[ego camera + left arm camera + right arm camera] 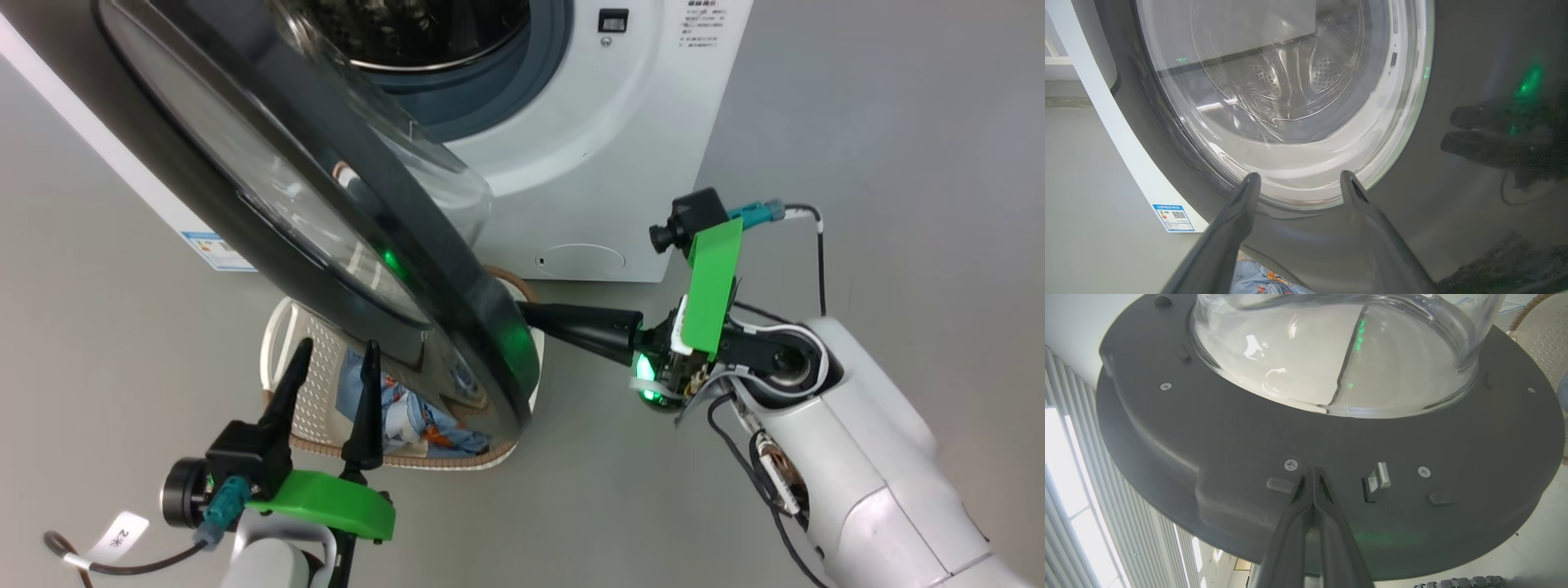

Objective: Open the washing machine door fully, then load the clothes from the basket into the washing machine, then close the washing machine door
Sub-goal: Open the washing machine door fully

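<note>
The washing machine door stands partly open, over the basket; full opening, loading and closing are not yet done. The clothes lie in the basket. My right gripper is clenched empty, tips against the door's inner face. My left gripper is spread wide, holding nothing, above the basket.

The washing machine door overhangs the basket; its lower right end seems reachable.

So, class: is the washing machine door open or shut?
Open: the door stands angled away from the drum opening, over the basket.
</note>
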You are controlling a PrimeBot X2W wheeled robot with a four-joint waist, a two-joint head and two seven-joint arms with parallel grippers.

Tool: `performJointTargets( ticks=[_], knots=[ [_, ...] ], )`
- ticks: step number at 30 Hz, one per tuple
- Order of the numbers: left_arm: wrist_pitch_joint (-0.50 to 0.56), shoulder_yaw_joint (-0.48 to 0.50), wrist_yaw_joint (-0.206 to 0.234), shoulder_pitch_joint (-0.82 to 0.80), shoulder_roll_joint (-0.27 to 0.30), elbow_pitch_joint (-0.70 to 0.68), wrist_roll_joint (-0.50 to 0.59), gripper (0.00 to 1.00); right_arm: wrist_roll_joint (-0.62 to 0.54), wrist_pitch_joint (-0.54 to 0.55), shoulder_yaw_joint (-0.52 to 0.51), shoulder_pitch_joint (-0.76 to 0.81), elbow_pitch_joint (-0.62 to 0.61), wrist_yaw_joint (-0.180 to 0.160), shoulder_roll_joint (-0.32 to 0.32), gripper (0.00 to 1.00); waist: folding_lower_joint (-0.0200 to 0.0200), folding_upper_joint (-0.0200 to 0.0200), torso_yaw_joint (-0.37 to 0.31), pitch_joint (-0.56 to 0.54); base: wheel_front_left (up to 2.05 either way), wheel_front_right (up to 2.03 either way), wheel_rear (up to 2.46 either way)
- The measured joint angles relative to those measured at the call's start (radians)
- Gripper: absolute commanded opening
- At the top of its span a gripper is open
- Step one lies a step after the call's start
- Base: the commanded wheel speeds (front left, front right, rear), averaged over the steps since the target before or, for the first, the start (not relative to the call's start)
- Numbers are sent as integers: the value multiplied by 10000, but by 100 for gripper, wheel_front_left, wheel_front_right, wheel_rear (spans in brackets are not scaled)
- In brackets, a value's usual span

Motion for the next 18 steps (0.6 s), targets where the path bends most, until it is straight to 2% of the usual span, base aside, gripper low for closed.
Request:
performJointTargets(
  ticks=[18],
  knots=[
    [0,-77,-82,361,4,105,0,100,617,-284,619,256,-82,2,48,0,0,0,132,-469,0,0,0]
  ],
)
